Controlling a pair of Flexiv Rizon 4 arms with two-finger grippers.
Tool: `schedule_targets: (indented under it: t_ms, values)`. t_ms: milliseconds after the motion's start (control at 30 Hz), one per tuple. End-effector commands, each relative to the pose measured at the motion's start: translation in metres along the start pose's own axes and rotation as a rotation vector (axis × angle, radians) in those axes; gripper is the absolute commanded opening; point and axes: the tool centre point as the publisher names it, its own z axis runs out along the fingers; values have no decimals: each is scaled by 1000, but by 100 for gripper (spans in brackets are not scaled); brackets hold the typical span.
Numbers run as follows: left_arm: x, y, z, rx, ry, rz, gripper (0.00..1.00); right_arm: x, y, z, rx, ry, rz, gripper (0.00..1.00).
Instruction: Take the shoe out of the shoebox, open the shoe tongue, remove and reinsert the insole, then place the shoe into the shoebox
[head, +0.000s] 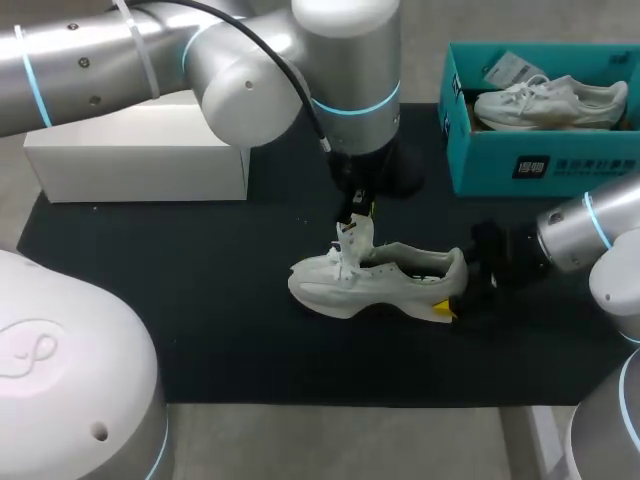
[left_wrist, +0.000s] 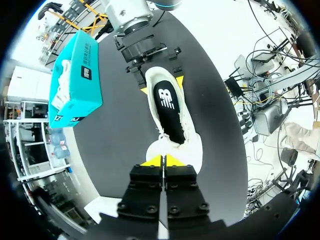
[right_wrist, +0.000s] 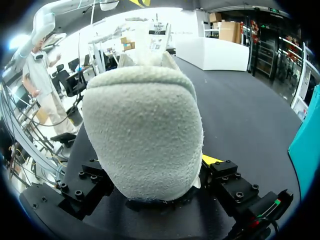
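A pale grey shoe (head: 380, 280) lies on its sole on the black mat, toe toward the left. My left gripper (head: 360, 212) hangs over its front, shut on the tongue (head: 352, 242), which stands pulled up. In the left wrist view the yellow tips (left_wrist: 162, 161) meet over the tongue, and the black insole (left_wrist: 167, 107) shows inside the shoe (left_wrist: 187, 145) ahead of them. My right gripper (head: 465, 285) holds the heel from both sides. The heel (right_wrist: 145, 130) fills the right wrist view between its fingers (right_wrist: 220, 175). The teal shoebox (head: 540, 165) stands at the back right.
A second white shoe (head: 550, 105) lies inside the teal shoebox (left_wrist: 75, 75). A white box (head: 140, 160) stands at the back left of the black mat (head: 200, 300). My left arm's big links hang over the back middle of the table.
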Motion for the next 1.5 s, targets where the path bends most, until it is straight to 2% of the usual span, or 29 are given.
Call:
schedule_targets:
  t_ms: [33,167,200,333,367,533,633,733,800,1267,1333,1367,1500]
  values:
    - [-1,0,0,-1,1,1,0,0,-2,3,2,-3,0,0]
    - [-1,0,0,-1,1,1,0,0,-2,3,2,-3,0,0]
    - [1,-5,1,-9,-24,-31,0,0,-2,3,2,-3,0,0]
    - [9,-30,12,-16,-15,-130,0,0,-2,3,2,-3,0,0]
    - [12,-35,15,21,-8,-156,0,0,-2,3,2,-3,0,0]
    - [20,-53,36,15,9,-208,0,0,-2,3,2,-3,0,0]
    - [23,-63,48,57,33,-224,0,0,-2,3,2,-3,0,0]
    - [26,-73,61,50,52,-239,0,0,-2,3,2,-3,0,0]
    - [26,-79,68,-17,86,-257,0,0,-2,3,2,-3,0,0]
    - [26,-79,68,-17,86,-257,0,0,-2,3,2,-3,0,0]
    - [19,-84,75,-22,80,-263,0,0,-2,3,2,-3,0,0]
    - [17,-85,78,11,99,-270,0,0,-2,3,2,-3,0,0]
    - [12,-88,87,33,106,-244,0,0,-2,3,2,-3,0,0]
